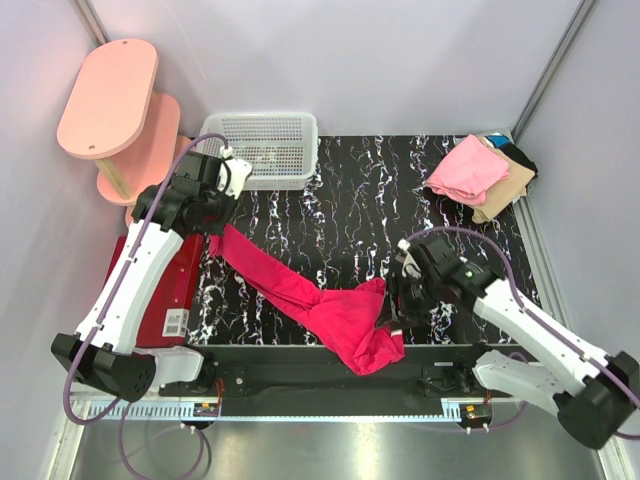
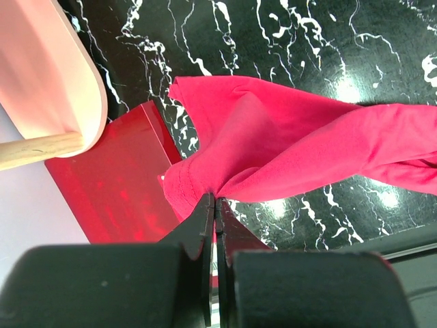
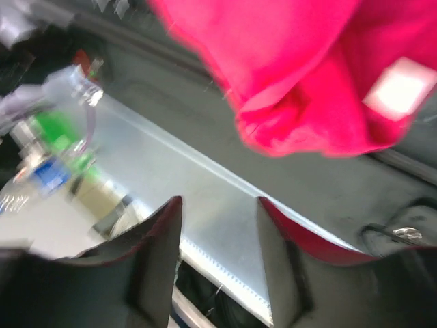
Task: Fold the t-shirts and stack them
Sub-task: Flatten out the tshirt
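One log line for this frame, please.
left gripper: shut on magenta t-shirt | right gripper: open, empty | t-shirt: unfolded, stretched out | folded shirts: far right corner

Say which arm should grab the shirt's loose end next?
Probably right: the right gripper is open beside the bunched end of the magenta-red t-shirt; the left gripper is shut on the other end.

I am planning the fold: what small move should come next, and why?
Probably move the right pincer to the near end of the magenta shirt and close on it. The left pincer is shut on the other end, the right is open, apart from the cloth, and the shirt lies bunched.
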Available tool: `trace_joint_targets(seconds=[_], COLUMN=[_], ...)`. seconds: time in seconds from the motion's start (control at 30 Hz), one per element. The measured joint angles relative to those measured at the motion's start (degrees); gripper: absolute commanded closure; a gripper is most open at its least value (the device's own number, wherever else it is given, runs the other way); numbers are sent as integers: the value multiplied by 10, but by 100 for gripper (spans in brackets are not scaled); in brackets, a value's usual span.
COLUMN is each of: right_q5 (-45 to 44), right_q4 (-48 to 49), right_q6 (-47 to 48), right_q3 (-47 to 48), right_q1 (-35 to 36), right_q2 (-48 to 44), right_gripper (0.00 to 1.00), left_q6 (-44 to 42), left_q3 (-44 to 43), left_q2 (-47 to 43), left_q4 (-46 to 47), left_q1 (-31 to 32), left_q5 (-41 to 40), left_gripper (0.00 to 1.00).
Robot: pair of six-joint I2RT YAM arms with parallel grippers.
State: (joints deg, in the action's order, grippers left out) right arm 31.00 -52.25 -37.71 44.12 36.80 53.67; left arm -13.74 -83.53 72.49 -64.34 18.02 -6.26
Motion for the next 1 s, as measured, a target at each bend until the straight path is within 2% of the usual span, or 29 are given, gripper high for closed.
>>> trace_joint_targets(seconds=[0.2, 0.53, 0.77, 1.0], right_q5=[-142, -245, -276, -286], right_q4=[21, 109, 139, 161], right_q6=[14, 15, 21, 35], right_q3=[69, 21, 27, 79], right_q1=[0, -1, -19, -31], right_q2=[96, 225, 247, 260], right_gripper=[51, 51, 51, 52], left_q6=[0, -4, -4, -4], left_q3=[-8, -8, -8, -7], left_q2=[0, -7, -16, -16], left_q4=[-1, -2, -2, -2], left_q1=[0, 0, 0, 0], left_q5=[-1, -4, -4, -4], left_gripper=[100, 100, 100, 100])
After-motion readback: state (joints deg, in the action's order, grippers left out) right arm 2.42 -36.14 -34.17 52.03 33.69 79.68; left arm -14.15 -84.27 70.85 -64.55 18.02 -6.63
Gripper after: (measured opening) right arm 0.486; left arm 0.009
